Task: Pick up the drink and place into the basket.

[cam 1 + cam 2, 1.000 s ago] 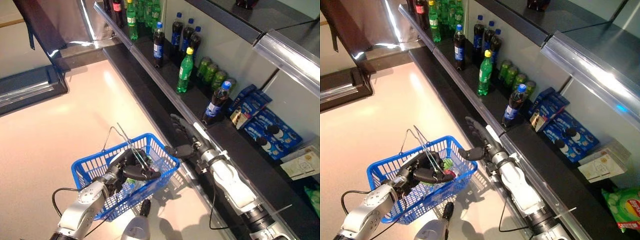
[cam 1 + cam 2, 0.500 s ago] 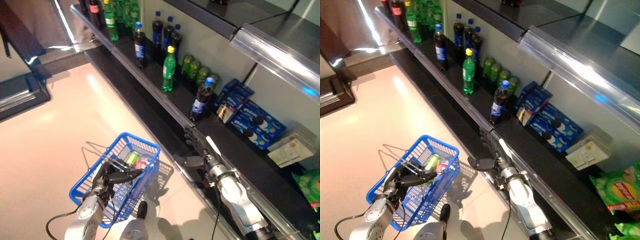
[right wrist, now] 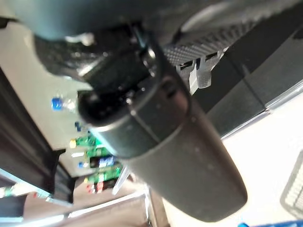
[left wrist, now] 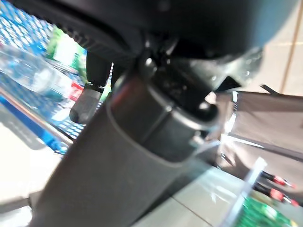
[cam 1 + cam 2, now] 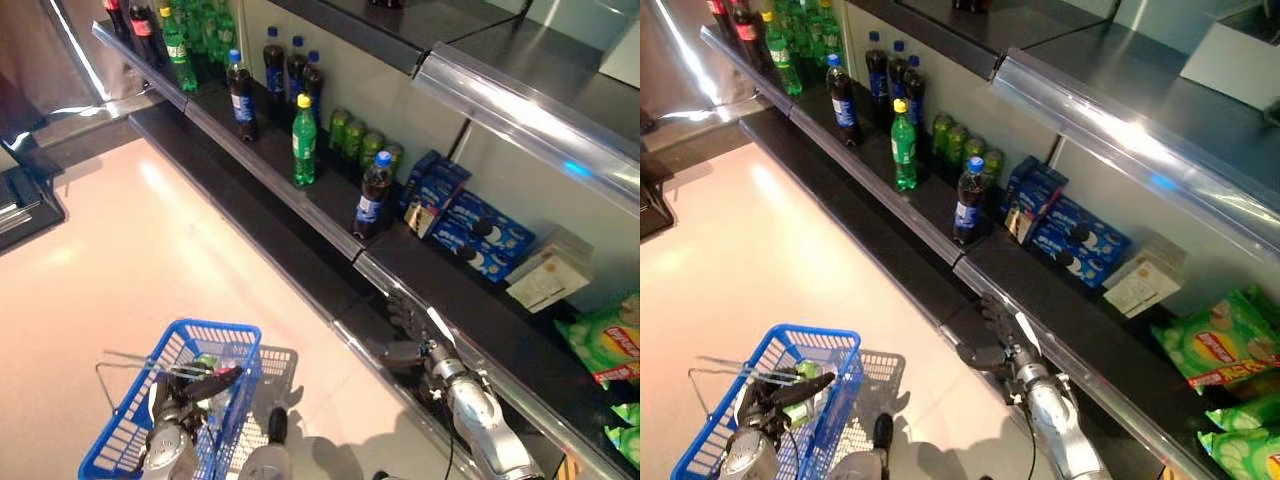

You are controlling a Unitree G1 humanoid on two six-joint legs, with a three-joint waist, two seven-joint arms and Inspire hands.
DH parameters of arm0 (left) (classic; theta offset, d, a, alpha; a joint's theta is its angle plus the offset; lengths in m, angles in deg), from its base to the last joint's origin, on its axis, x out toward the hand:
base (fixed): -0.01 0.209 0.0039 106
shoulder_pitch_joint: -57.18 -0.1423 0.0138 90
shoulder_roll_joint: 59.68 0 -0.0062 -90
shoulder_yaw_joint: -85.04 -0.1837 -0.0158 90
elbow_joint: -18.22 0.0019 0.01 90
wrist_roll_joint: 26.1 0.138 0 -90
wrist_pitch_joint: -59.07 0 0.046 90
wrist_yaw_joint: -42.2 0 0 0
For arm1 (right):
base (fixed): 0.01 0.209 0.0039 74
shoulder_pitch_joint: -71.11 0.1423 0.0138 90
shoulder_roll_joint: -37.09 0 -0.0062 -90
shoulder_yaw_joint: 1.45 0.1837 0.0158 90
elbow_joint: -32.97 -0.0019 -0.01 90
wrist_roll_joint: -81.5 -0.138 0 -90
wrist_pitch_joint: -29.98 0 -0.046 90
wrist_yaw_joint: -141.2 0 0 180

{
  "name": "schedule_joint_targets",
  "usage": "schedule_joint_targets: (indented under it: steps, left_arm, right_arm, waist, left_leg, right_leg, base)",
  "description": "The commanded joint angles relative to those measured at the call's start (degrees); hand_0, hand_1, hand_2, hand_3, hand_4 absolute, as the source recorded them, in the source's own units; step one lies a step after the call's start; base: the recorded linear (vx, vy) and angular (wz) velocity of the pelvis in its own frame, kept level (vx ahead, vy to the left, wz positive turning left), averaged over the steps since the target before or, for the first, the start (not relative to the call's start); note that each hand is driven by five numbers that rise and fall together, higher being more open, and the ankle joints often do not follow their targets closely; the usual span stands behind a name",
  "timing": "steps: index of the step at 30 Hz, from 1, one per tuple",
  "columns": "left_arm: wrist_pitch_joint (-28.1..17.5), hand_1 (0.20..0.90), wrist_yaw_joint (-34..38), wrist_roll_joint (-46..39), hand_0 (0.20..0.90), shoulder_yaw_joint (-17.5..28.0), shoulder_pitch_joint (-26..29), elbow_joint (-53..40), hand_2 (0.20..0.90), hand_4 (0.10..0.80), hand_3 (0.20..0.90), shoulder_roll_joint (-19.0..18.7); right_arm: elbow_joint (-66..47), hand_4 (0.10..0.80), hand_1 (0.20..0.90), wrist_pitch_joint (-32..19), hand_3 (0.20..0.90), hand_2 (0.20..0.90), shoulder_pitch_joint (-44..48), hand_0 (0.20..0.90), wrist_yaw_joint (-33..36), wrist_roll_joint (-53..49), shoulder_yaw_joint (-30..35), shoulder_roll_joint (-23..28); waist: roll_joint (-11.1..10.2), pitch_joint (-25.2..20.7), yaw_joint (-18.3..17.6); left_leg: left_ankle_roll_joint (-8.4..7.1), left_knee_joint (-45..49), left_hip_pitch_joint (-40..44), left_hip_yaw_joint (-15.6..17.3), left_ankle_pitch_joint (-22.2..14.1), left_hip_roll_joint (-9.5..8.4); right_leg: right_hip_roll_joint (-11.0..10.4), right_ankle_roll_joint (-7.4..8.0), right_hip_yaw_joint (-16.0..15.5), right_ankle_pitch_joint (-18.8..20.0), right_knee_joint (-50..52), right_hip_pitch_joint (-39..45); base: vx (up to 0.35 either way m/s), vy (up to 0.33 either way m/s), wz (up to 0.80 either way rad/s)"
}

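My left hand point(image 5: 196, 388) is shut on the thin wire handles of the blue basket point(image 5: 214, 329), which hangs low at the lower left. A green drink point(image 5: 811, 370) lies in the basket, and the left wrist view shows a clear bottle point(image 4: 35, 74) there too. My right hand point(image 5: 411, 326) is open and empty, its fingers straight, beside the front edge of the low black shelf point(image 5: 300, 215). On the shelf stand a dark bottle with a blue cap point(image 5: 372, 195), a green bottle with a yellow cap point(image 5: 303, 143), green cans point(image 5: 360, 140) and more dark bottles point(image 5: 285, 75).
Blue snack boxes point(image 5: 470, 215), a white box point(image 5: 548, 280) and green snack bags point(image 5: 605, 345) lie on the shelf to the right. A second shelf with a shiny rail point(image 5: 520, 110) overhangs it. Pale open floor point(image 5: 150, 250) spreads to the left.
The whole picture has shifted, so the camera has moved. The blue basket has sunk from in front of me to the lower left. My right hand stays open by the shelf edge.
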Motion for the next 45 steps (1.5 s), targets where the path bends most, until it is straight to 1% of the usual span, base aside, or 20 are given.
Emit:
schedule_joint_targets:
  steps: [1,2,3,5,9,10,11,15,16,19,25,26,27,33,38,44,45]
  left_arm:
    - [-18.39,0.3,-2.57,4.88,0.3,3.65,8.3,-5.16,0.3,0.1,0.2,-1.8]
    - [-19.33,0.3,-2.83,5.79,0.3,3.48,8.25,-3.09,0.3,0.1,0.2,-1.38]
    - [-19.32,0.3,-2.89,5.99,0.3,3.43,8.3,-2.6,0.3,0.1,0.2,-1.34]
    - [-19.57,0.3,-2.89,6.87,0.3,2.83,8.87,1.32,0.3,0.1,0.2,-1.29]
    - [-20.4,0.3,-2.93,7.37,0.3,2.57,9.54,5.48,0.3,0.1,0.2,-1.22]
    - [-19.99,0.3,-2.55,7.9,0.3,2.25,9.96,7.22,0.3,0.1,0.2,-1.29]
    - [-20.21,0.3,-2.44,8.98,0.3,1.93,10.2,9.63,0.3,0.1,0.2,-1.15]
    - [-20.3,0.3,-2.61,9.68,0.3,1.66,10.36,13.58,0.3,0.1,0.2,-0.98]
    - [-19.92,0.3,-2.97,10.49,0.3,1.36,10.5,15.71,0.3,0.1,0.2,-1.06]
    - [-19.04,0.3,-3.86,11.83,0.3,0.75,10.87,19.27,0.3,0.1,0.2,-1.29]
    - [-19.15,0.3,-4.2,12.75,0.3,-0.09,11.72,25.29,0.3,0.1,0.2,-1.41]
    - [-19.15,0.3,-4.2,12.75,0.3,-0.09,11.72,25.29,0.3,0.1,0.2,-1.41]
    - [-19.15,0.3,-4.49,12.71,0.3,-0.27,12.03,26.93,0.3,0.1,0.2,-1.55]
    - [-18.62,0.3,-5.19,12.16,0.3,-0.37,12.48,29.55,0.3,0.1,0.2,-1.72]
    - [-18.53,0.3,-4.88,12.11,0.3,-0.53,12.53,33.1,0.3,0.1,0.2,-1.52]
    - [-17.65,0.3,-5.12,12.96,0.3,-1.53,12.53,35.58,0.3,0.1,0.2,-0.99]
    - [-17.41,0.3,-5.16,13.16,0.3,-1.79,12.5,36.03,0.3,0.1,0.2,-0.92]
  right_arm:
    - [1.68,0.8,0.9,-5.97,0.9,0.9,0.3,0.9,0.48,0.79,1.17,1.17]
    - [3.42,0.8,0.9,-6.6,0.9,0.9,0.07,0.9,0.7,1.28,1.52,0.88]
    - [3.73,0.8,0.9,-6.48,0.9,0.9,0.05,0.9,0.83,1.46,1.65,0.83]
    - [6.71,0.8,0.9,-5.81,0.9,0.9,0.01,0.9,1.99,0.17,2.21,0.25]
    - [9.82,0.8,0.9,-6.14,0.9,0.9,-0.07,0.9,2.97,1.21,2.79,0.01]
    - [11.52,0.8,0.9,-5.72,0.9,0.9,-0.12,0.9,3.59,2.27,3.05,0.0]
    - [13.63,0.8,0.9,-5.37,0.9,0.9,-0.22,0.9,4.42,0.92,3.5,-0.03]
    - [17.61,0.8,0.9,-5.7,0.9,0.9,-0.47,0.9,5.55,1.26,4.55,-0.63]
    - [20.19,0.8,0.9,-6.09,0.9,0.9,-0.49,0.9,6.1,2.16,4.86,-0.68]
    - [25.39,0.8,0.9,-6.39,0.9,0.9,0.17,0.9,6.6,2.61,5.16,-0.34]
    - [35.34,0.8,0.9,-7.61,0.9,0.9,1.51,0.9,6.67,3.46,5.81,-0.09]
    - [35.34,0.8,0.9,-7.61,0.9,0.9,1.51,0.9,6.67,3.46,5.81,-0.09]
    - [38.59,0.8,0.9,-8.0,0.9,0.9,1.98,0.9,6.73,3.47,6.15,-0.13]
    - [45.24,0.8,0.9,-8.68,0.9,0.9,2.66,0.9,6.28,3.84,6.7,-0.35]
    - [50.4,0.8,0.9,-7.87,0.9,0.9,3.24,0.9,5.43,5.76,5.9,-0.8]
    - [55.03,0.8,0.9,-7.33,0.9,0.9,4.42,0.9,4.61,7.36,4.57,-0.58]
    - [55.99,0.8,0.9,-7.61,0.9,0.9,4.72,0.9,4.43,7.26,4.33,-0.39]
  waist:
    - [3.83,-10.01,-0.52]
    - [3.85,-10.0,-0.8]
    - [3.86,-9.99,-0.87]
    - [3.94,-9.97,-1.35]
    - [4.06,-10.04,-1.92]
    - [4.1,-10.12,-2.23]
    - [4.2,-10.21,-2.52]
    - [4.22,-10.35,-2.86]
    - [4.24,-10.43,-3.02]
    - [4.32,-10.63,-3.05]
    - [4.33,-10.84,-2.93]
    - [4.33,-10.84,-2.93]
    - [4.35,-10.88,-2.86]
    - [4.66,-10.89,-2.73]
    - [4.94,-10.68,-2.27]
    - [5.63,-9.75,-1.12]
    - [5.82,-9.44,-0.7]
  left_leg:
    - [-2.24,0.32,8.31,2.53,-8.97,2.72]
    - [-2.24,0.32,8.38,2.7,-9.02,2.74]
    - [-2.24,0.32,8.41,2.74,-9.04,2.73]
    - [-2.26,0.32,8.53,2.91,-9.14,2.71]
    - [-2.27,0.32,8.69,3.2,-9.25,2.69]
    - [-2.3,0.32,8.77,3.35,-9.33,2.66]
    - [-2.35,0.32,8.86,3.6,-9.34,2.72]
    - [-2.34,0.32,9.01,3.86,-9.42,2.74]
    - [-2.34,0.32,9.05,4.09,-9.46,2.74]
    - [-2.27,0.32,9.23,4.22,-9.58,2.72]
    - [-2.24,0.32,9.51,4.51,-9.61,2.84]
    - [-2.24,0.32,9.51,4.51,-9.61,2.84]
    - [-2.25,0.32,9.6,4.59,-9.64,2.96]
    - [-2.24,0.32,9.69,4.44,-9.57,3.22]
    - [-2.4,0.32,9.73,3.77,-9.3,3.53]
    - [-3.1,0.32,8.8,2.81,-8.29,4.28]
    - [-3.38,0.38,8.48,2.25,-8.0,4.41]
  right_leg:
    - [0.16,-0.99,-0.01,8.78,-2.8,-5.92]
    - [0.19,-1.02,0.12,8.82,-2.8,-5.94]
    - [0.21,-1.03,0.16,8.82,-2.8,-5.95]
    - [0.28,-1.08,0.33,8.88,-2.8,-5.95]
    - [0.31,-1.12,0.58,8.91,-2.8,-5.97]
    - [0.35,-1.1,0.76,8.92,-2.8,-6.02]
    - [0.37,-1.12,0.86,8.94,-2.8,-6.0]
    - [0.48,-1.19,1.06,8.98,-2.74,-6.04]
    - [0.52,-1.24,1.13,8.9,-2.73,-6.08]
    - [0.73,-1.4,1.36,8.79,-2.71,-6.03]
    - [1.08,-1.74,1.61,8.53,-2.57,-5.87]
    - [1.08,-1.74,1.61,8.53,-2.57,-5.87]
    - [1.21,-1.86,1.59,8.39,-2.46,-5.85]
    - [1.71,-2.3,1.81,7.82,-1.94,-5.8]
    - [2.41,-2.93,1.74,7.1,-1.73,-5.7]
    - [3.21,-3.71,1.41,6.42,-1.83,-5.98]
    - [3.52,-4.04,1.19,6.06,-1.85,-5.9]
  base:
    - [-0.014,0.005,-0.12]
    - [-0.007,0.002,-0.07]
    - [-0.011,0.002,-0.06]
    - [-0.005,0.0,-0.02]
    - [-0.001,0.0,-0.02]
    - [0.0,0.0,0.0]
    - [-0.007,0.005,-0.04]
    - [-0.005,-0.006,-0.06]
    - [-0.013,-0.016,-0.08]
    - [-0.008,-0.013,-0.11]
    - [-0.001,-0.003,-0.01]
    - [0.0,0.0,0.0]
    - [0.0,0.0,0.0]
    - [-0.003,-0.025,-0.01]
    - [0.004,-0.058,-0.01]
    - [-0.031,-0.057,0.03]
    - [-0.053,-0.107,0.14]
